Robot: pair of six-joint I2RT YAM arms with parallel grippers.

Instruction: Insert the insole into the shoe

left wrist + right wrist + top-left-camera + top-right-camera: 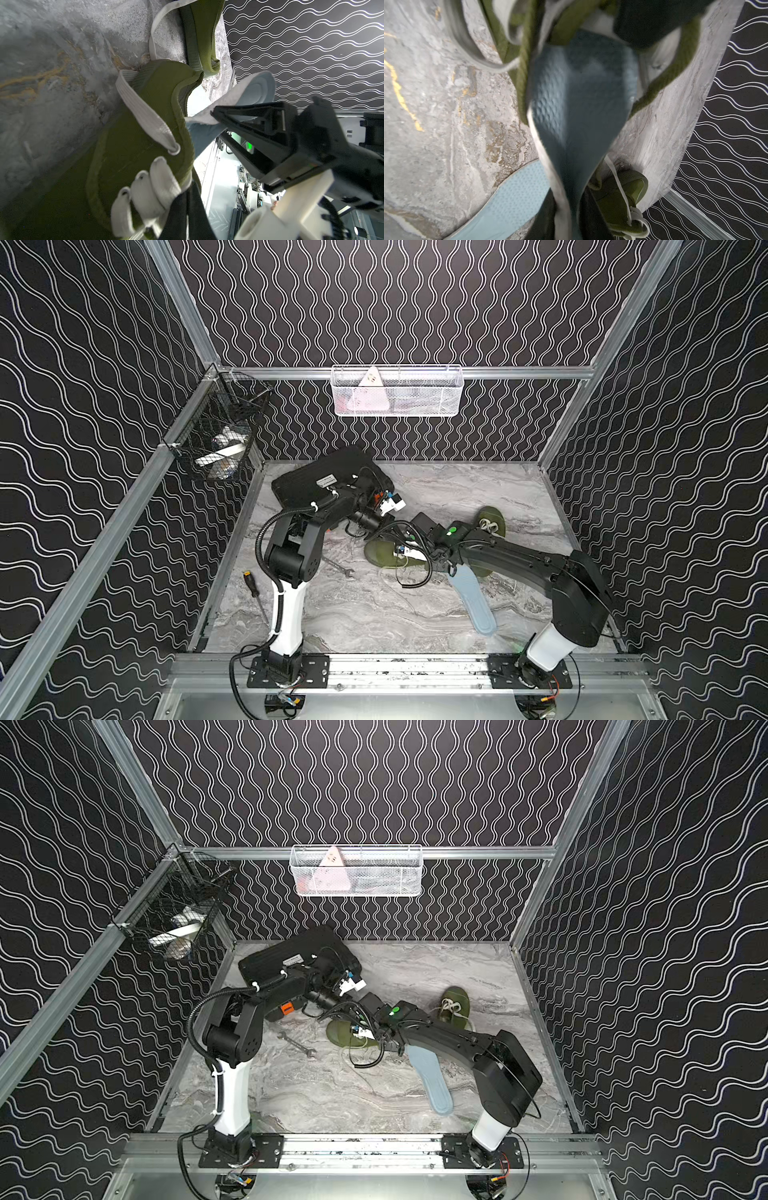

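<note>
An olive green shoe (376, 553) with white laces lies near the middle of the marble table (365, 614). My left gripper (187, 193) is shut on the edge of the shoe (135, 124) beside the lace loops, holding its mouth open. My right gripper (217, 124) is shut on a blue insole (239, 99) with a white underside. The insole (577, 93) is curled lengthwise, and its front end points into the shoe's opening (525, 62). In both top views the two wrists meet over the shoe (338, 1031) and hide the held insole.
A second light blue insole (471, 601) lies flat under the right arm. A second olive shoe (492, 522) sits behind it. A wrench (338, 567), a screwdriver (253, 589) and a black case (324, 477) are on the left. Wire baskets (397, 391) hang on the walls.
</note>
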